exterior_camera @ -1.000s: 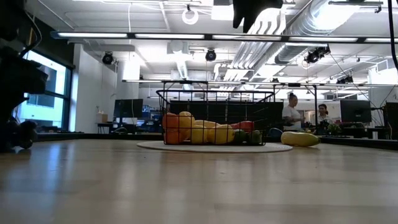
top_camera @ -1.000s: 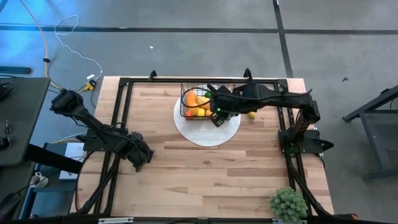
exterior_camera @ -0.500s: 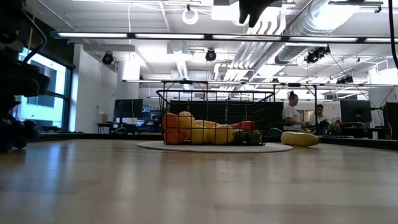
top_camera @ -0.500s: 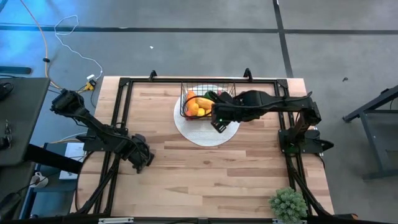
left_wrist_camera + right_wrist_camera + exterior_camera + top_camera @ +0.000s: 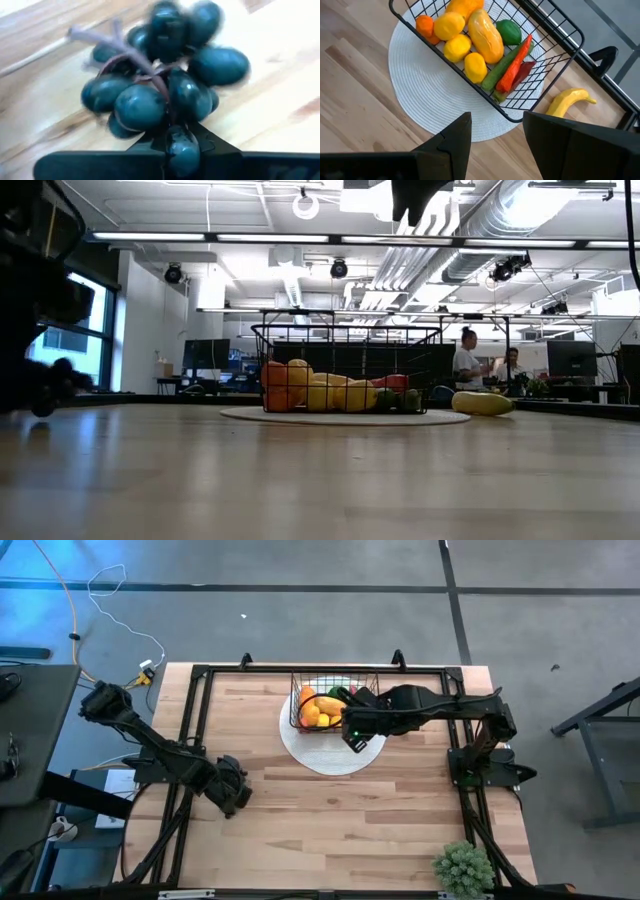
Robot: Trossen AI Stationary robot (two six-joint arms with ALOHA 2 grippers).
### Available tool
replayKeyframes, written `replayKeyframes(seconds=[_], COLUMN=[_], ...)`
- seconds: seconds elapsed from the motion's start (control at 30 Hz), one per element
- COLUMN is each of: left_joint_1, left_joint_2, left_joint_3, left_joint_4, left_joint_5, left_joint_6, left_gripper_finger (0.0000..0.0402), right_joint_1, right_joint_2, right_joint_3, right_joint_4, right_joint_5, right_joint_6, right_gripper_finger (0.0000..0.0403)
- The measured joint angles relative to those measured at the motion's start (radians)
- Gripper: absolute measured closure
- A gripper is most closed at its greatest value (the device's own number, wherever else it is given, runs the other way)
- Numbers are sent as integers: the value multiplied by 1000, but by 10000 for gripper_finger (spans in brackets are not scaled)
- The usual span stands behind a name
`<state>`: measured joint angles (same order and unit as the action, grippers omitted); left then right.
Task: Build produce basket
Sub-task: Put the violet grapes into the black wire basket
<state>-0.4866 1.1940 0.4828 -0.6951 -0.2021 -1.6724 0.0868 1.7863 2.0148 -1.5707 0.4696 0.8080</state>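
grapes (image 5: 165, 95) blurred in left wrist view, banana (image 5: 405, 725) mostly hidden under right arm, left gripper (image 5: 40, 375) blurred

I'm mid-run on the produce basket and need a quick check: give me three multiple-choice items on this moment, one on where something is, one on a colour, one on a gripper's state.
1. Where is the banana?
A. Inside the basket
B. On the table just outside the basket
C. In the left gripper

2. What colour is the mat under the basket?
A. White
B. Red
C. Black

3. How do the right gripper jaws stand?
A. Shut on a pepper
B. Shut on nothing
C. Open, holding nothing

Answers:
1. B, since the right wrist view shows it lying on the wood past the wire wall.
2. A, since a round white mat shows beneath the mesh.
3. C, since a clear gap shows between the jaws, with nothing in it. The left gripper meanwhile is shut on the grapes.
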Motion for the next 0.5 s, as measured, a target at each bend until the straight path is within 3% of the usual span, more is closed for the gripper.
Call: replayKeyframes(seconds=[0.27, 0.5], left_joint_1=[46, 147], left_joint_2=[-80, -153], left_joint_3=[1, 2], left_joint_4=[156, 329], left_joint_5=[-132, -217], left_joint_6=[89, 270], left_gripper_finger=[396, 396], right_joint_1=[-23, -80], right_joint_2=[0, -35], right_joint_3=[0, 0], right_joint_4=[0, 1], right_joint_5=[18, 35], right_joint_6=[-5, -46], right_gripper_finger=[242, 242])
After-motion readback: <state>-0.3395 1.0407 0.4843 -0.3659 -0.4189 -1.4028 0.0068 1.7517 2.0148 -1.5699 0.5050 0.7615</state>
